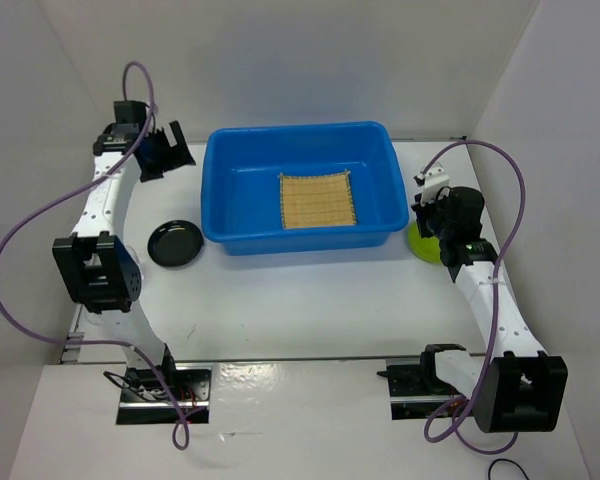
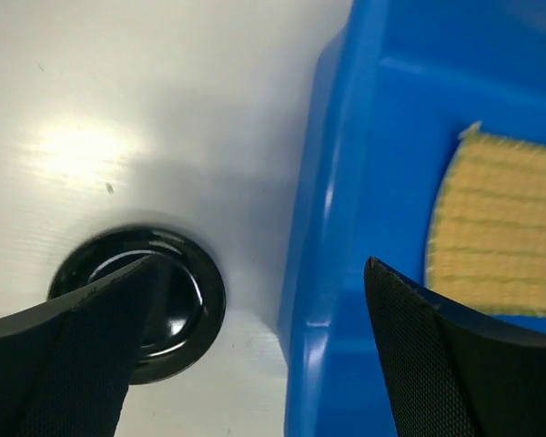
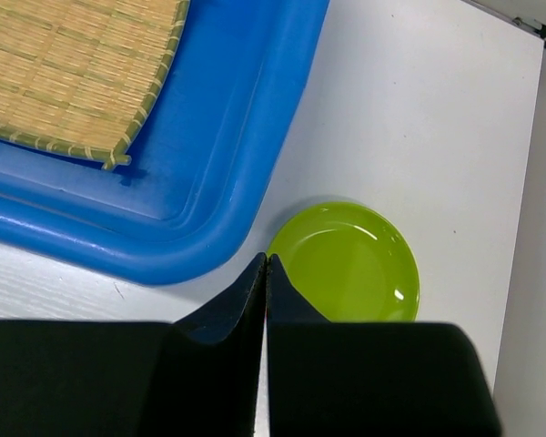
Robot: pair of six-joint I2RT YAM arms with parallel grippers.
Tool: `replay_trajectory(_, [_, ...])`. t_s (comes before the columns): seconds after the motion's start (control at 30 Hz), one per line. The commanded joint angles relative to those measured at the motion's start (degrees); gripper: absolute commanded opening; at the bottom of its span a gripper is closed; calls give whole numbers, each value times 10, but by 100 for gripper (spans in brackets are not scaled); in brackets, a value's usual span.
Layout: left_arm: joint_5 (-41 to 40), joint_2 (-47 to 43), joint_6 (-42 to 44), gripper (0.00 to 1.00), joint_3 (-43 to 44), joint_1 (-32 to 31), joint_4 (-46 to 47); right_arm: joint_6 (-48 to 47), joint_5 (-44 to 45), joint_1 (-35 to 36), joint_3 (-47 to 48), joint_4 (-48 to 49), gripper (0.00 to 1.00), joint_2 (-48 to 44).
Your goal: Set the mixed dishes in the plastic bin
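Note:
The blue plastic bin (image 1: 300,150) stands at the back middle of the table, with the tan woven mat (image 1: 317,200) lying flat on its floor. A lime-green plate (image 3: 350,269) rests on the table just off the bin's right near corner (image 3: 218,209). My right gripper (image 3: 266,261) hovers over that plate's left edge, shut and holding nothing. A glossy black plate (image 1: 175,243) lies left of the bin. My left gripper (image 2: 259,264) hangs wide open and empty above the gap between the black plate (image 2: 177,291) and the bin's left wall (image 2: 346,228).
White walls enclose the table on the left, back and right. The right wall stands close beside the green plate (image 1: 420,245). Purple cables loop off both arms. Bare white tabletop lies in front of the bin.

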Motion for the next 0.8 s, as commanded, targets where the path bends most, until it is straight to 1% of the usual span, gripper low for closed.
replay_trajectory(0.0, [-41, 20, 29, 100, -38, -9, 5, -7, -13, -4, -3, 19, 4, 2])
replay_trajectory(0.03, [-52, 20, 29, 100, -71, -9, 10, -7, -13, -4, -3, 19, 5, 2])
replay_trajectory(0.1, [-59, 2, 35, 100, -104, -9, 34, -12, -19, -4, -3, 19, 5, 2])
replay_trajectory(0.17, [-71, 2, 35, 100, -125, -9, 40, -12, -26, -4, -3, 13, 5, 2])
replay_trajectory(0.23, [-71, 11, 35, 100, -125, -3, 34, -12, -32, -4, -3, 7, 5, 2])
replay_trajectory(0.27, [-50, 23, 35, 100, -125, 2, 34, -12, -32, -4, -3, 7, 5, 2])
replay_trajectory(0.33, [-44, 28, 41, 100, -125, 2, 27, -12, -32, -4, -3, 7, 7, 2])
replay_trajectory(0.53, [-67, 47, 53, 100, -133, 2, 27, -17, -50, -4, -3, 2, 8, -4])
replay_trajectory(0.6, [-88, 53, 53, 100, -139, 2, 27, -17, -55, -4, 3, -3, 8, -4])
replay_trajectory(0.67, [-103, 71, 53, 100, -139, 2, 27, -17, -55, -4, 3, -3, 8, -4])
replay_trajectory(0.77, [-103, 93, 53, 100, -161, 7, 33, -17, -55, -4, 3, -9, 8, 2])
